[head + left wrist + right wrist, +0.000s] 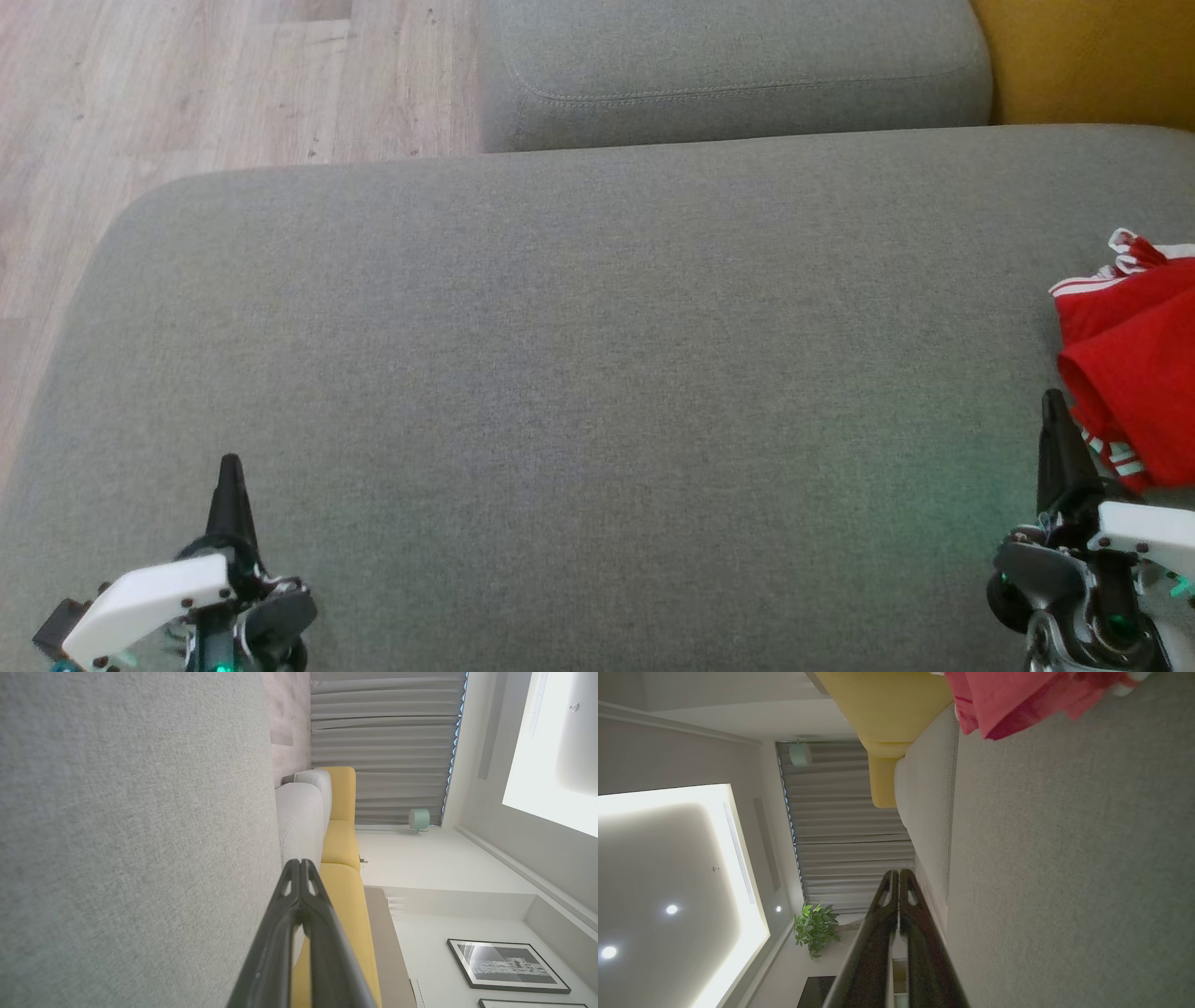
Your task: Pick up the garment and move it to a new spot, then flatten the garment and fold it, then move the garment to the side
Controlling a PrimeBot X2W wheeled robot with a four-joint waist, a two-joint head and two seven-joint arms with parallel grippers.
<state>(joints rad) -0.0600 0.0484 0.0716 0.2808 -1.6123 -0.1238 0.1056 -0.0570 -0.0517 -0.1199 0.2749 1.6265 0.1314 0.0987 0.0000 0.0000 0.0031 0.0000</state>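
The garment (pixel 1134 369) is red with white stripes and lies crumpled at the right edge of the grey sofa cushion (pixel 579 373), partly cut off by the frame. It also appears at the top of the right wrist view as a red bunch, the garment (pixel 1017 700). My right gripper (pixel 1055 401) is shut and empty, its tip just left of the garment's lower edge. My left gripper (pixel 230 464) is shut and empty at the lower left, far from the garment. Both pairs of fingers are pressed together in the wrist views, left gripper (pixel 299 863) and right gripper (pixel 896 872).
A second grey cushion (pixel 738 70) sits behind the big one, with a yellow seat (pixel 1092 56) at the top right. Wooden floor (pixel 187 93) lies beyond the cushion's left and far edges. The wide middle of the grey cushion is bare fabric.
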